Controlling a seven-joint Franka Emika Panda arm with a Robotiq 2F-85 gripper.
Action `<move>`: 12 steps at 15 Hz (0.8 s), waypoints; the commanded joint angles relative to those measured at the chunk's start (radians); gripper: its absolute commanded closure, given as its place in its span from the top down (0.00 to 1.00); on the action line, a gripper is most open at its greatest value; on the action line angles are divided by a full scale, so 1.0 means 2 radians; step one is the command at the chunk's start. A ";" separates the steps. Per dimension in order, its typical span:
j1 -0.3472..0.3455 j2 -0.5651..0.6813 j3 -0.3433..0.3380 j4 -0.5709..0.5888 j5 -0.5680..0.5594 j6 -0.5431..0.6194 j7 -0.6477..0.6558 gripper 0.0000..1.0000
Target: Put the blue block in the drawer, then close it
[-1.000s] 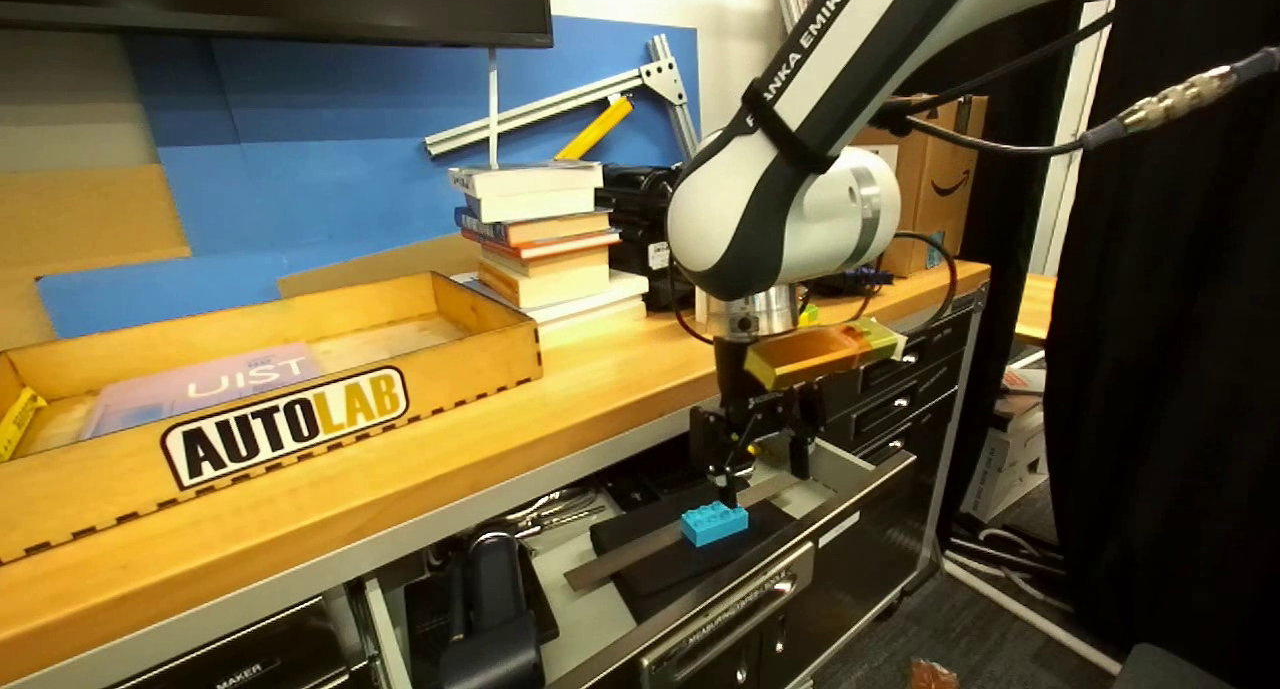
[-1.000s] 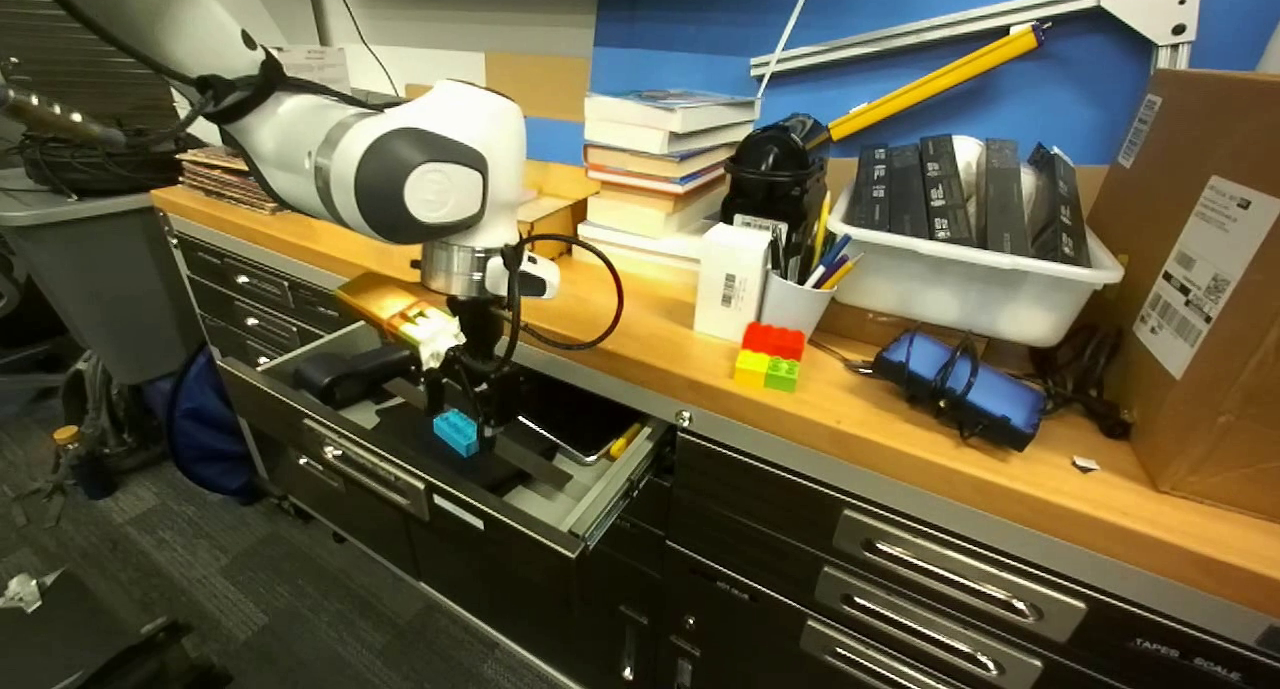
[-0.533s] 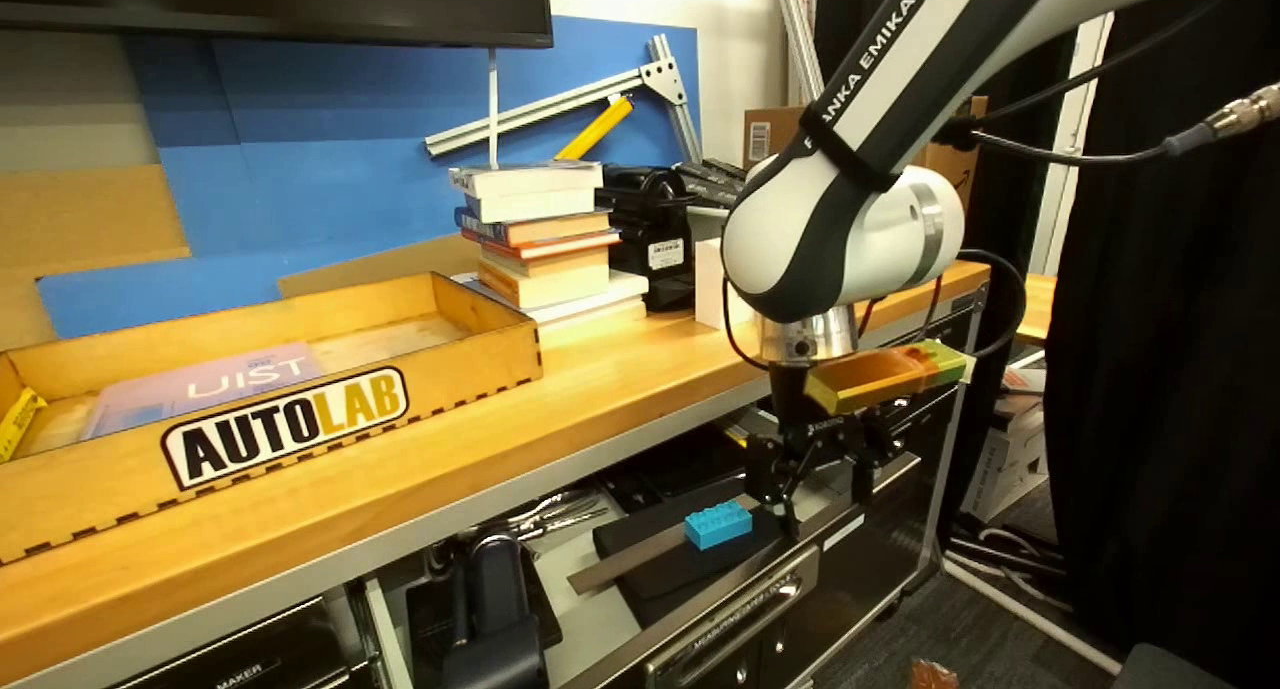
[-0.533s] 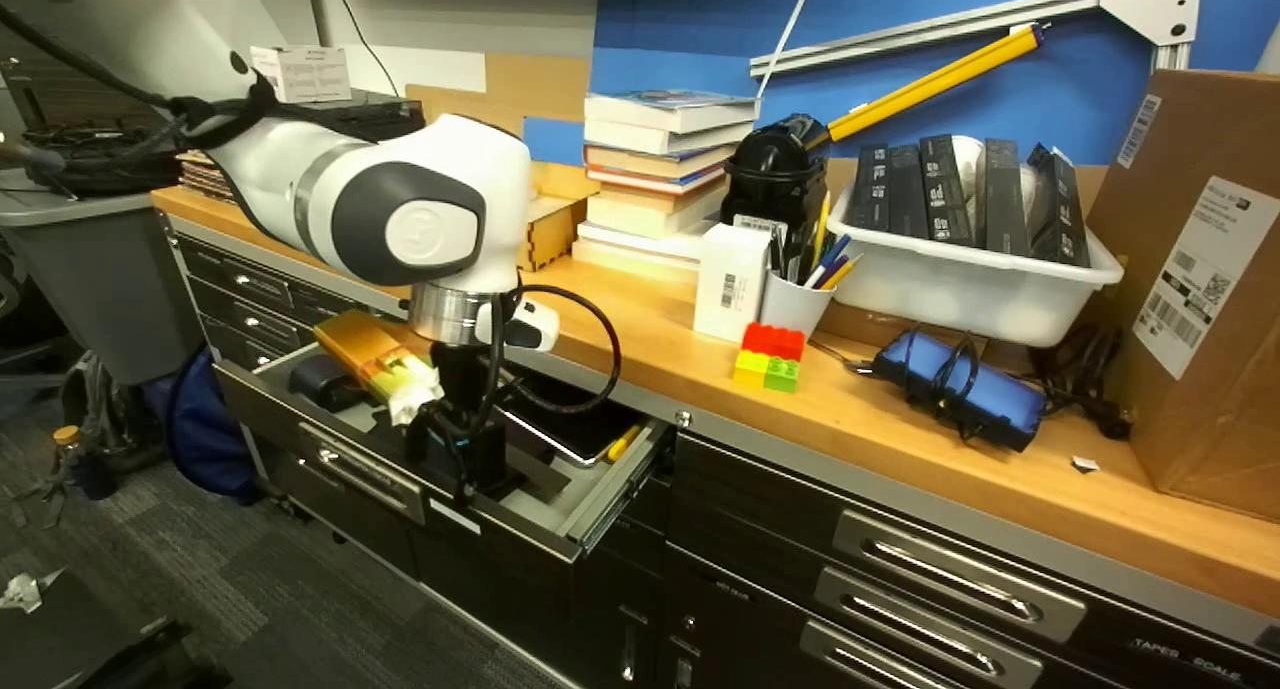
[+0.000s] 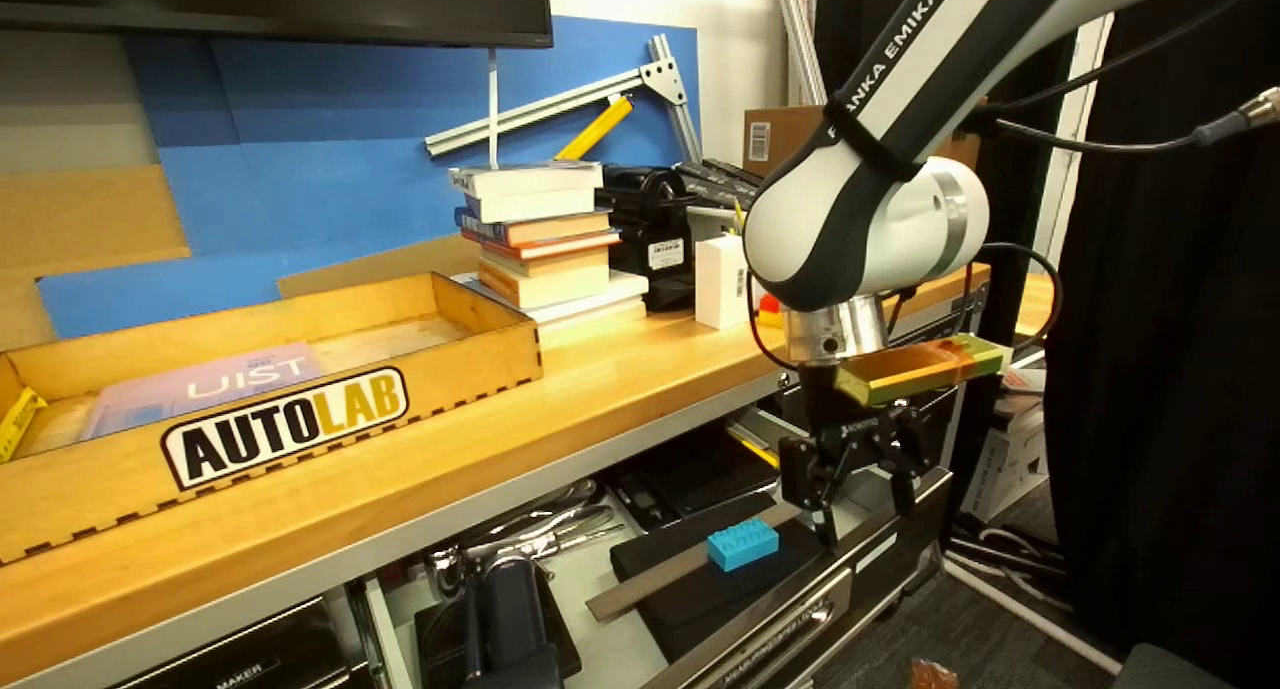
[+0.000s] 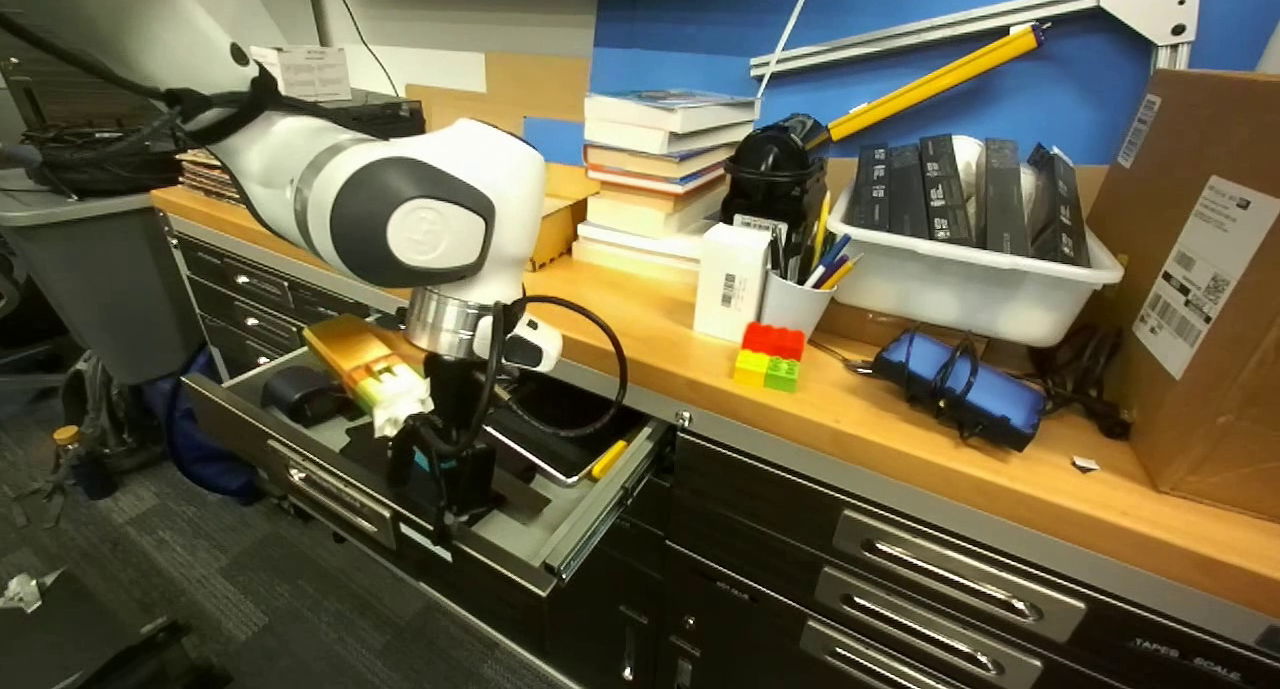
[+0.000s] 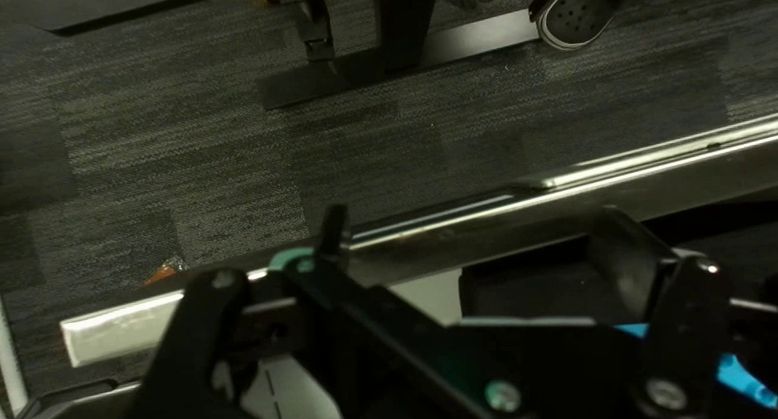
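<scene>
Drawer (image 5: 620, 654), black-fronted grey metal, slides farther out, black fingers (image 5: 826, 527) apart at its front; bright cyan-blue rectangular block (image 5: 742, 546) rides inside, near them (longer closing push, likely)!

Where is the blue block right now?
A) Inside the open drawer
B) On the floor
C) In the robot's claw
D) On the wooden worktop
A: in an exterior view, the blue block lies inside the pulled-out drawer, with the gripper off to one side, not holding it.
</scene>
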 commanded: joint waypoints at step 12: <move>-0.005 0.009 -0.001 -0.031 -0.078 -0.031 -0.019 1.00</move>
